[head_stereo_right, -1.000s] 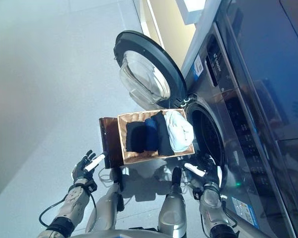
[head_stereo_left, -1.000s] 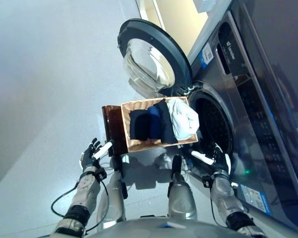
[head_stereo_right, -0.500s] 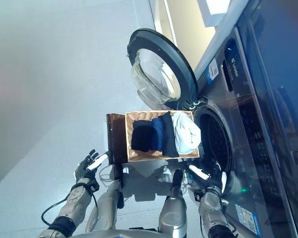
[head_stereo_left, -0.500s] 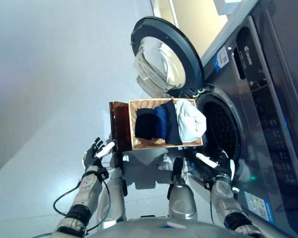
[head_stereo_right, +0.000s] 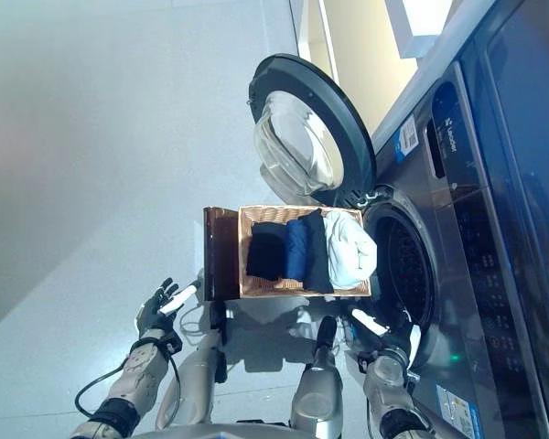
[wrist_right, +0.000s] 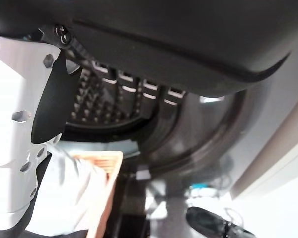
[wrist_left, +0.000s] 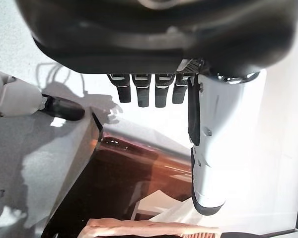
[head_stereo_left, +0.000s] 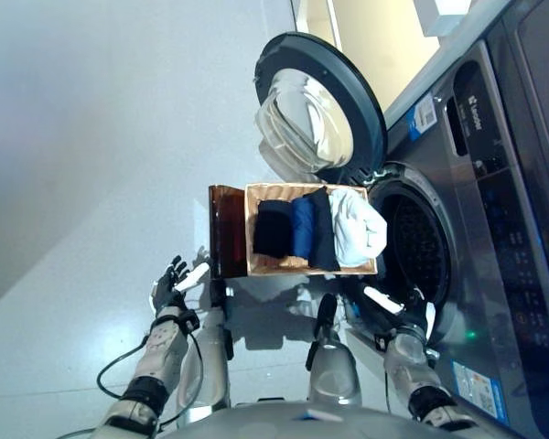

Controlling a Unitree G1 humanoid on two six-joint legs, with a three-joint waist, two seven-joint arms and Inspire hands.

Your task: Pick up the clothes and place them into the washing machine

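Left eye: clothes [head_stereo_left: 316, 229] piled in basket [head_stereo_left: 256, 265], just left of washing machine [head_stereo_left: 494, 238] drum; nothing picked yet. Left wrist: left hand [wrist_left: 154, 91] relaxed, empty. Right wrist: right hand [wrist_right: 139, 84] empty, fingers extended. Next, probably: reach and grasp white garment.

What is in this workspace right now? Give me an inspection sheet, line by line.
Surface: pale grey floor.
Job's things: dark, blue and white clothes in wicker basket; washing machine, door open, drum beside the basket.
Clutter: brown stand under the basket.
Hands: left hand open, empty, beside the stand; right hand open, empty, at the drum mouth.
Cables: black cable along the left arm.
Surroundings: yellow wall behind the machine.
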